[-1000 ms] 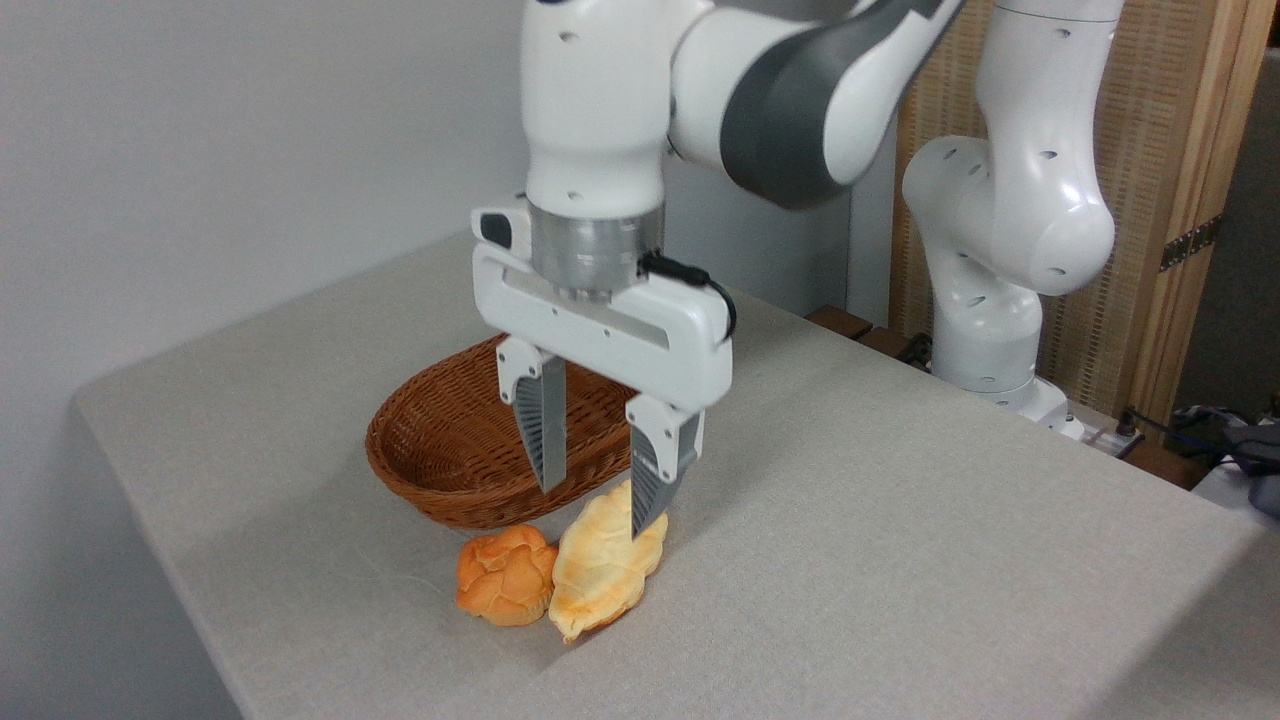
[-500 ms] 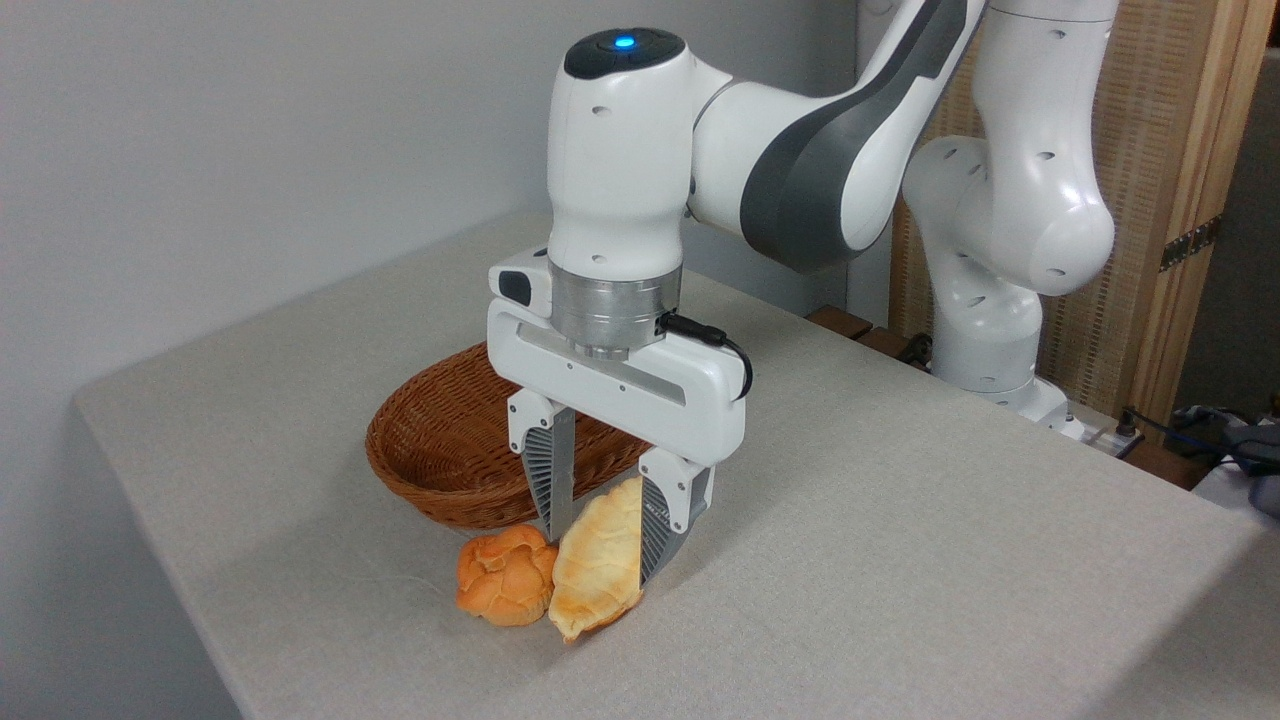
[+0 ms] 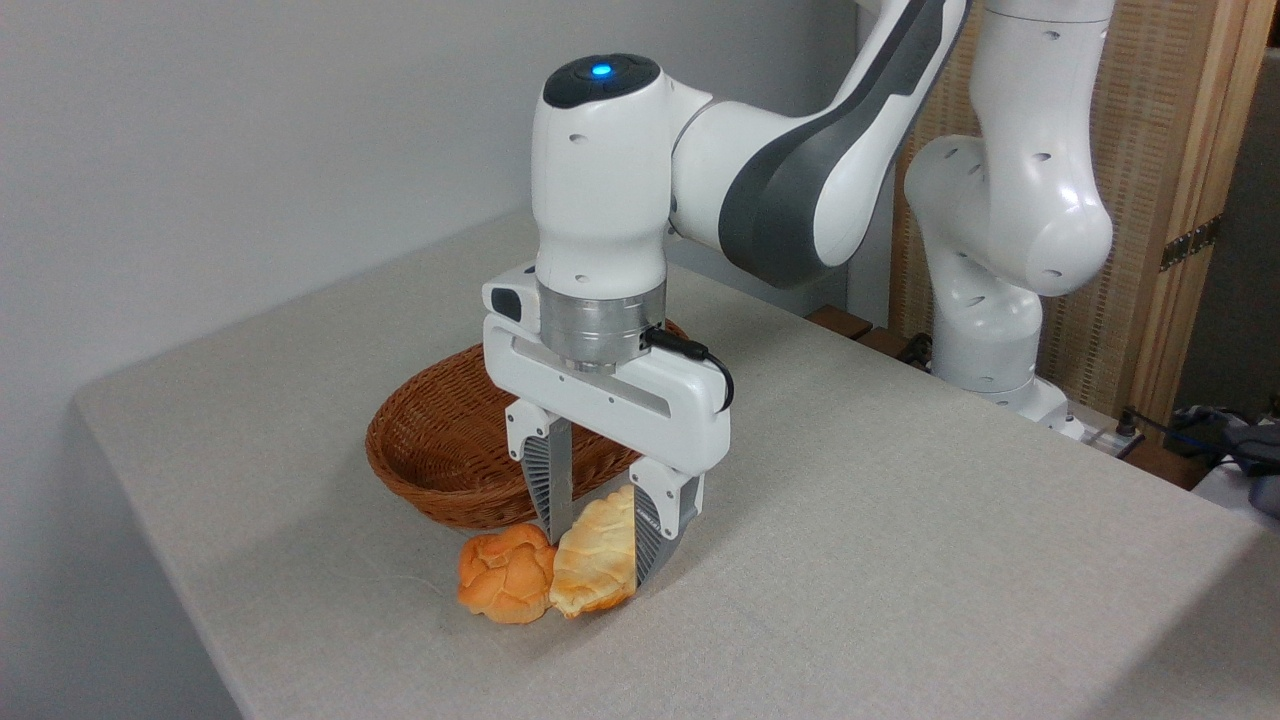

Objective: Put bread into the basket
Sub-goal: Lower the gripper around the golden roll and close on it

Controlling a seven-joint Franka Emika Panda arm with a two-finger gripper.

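Camera view, single fixed angle. The bread (image 3: 595, 555) is a pale cream-yellow loaf with toasted golden edges and a ridged top, between the fingers. It sits low at the front of the grey surface (image 3: 900, 560), at 6 o'clock from the basket (image 3: 440, 440), outside its rim; whether its underside touches the surface I cannot tell.

Gripper (image 3: 597, 535) points straight down, fingers open around the bread on both sides, one ribbed grey finger (image 3: 548, 485) on its left flank, the other on its right. Wide gap, filled by the loaf.

A small round orange knotted bun (image 3: 503, 587) lies on the surface, touching the bread at its 9 o'clock side.

Basket is oval, brown woven wicker, low sides. The visible part of its inside holds nothing; its right half is hidden behind the gripper body.

White Panda arm (image 3: 780, 170) comes in from 2 o'clock, blue light on the wrist top. No readable writing or labels anywhere. A wood-framed woven screen (image 3: 1180, 150) stands behind at 2 o'clock.
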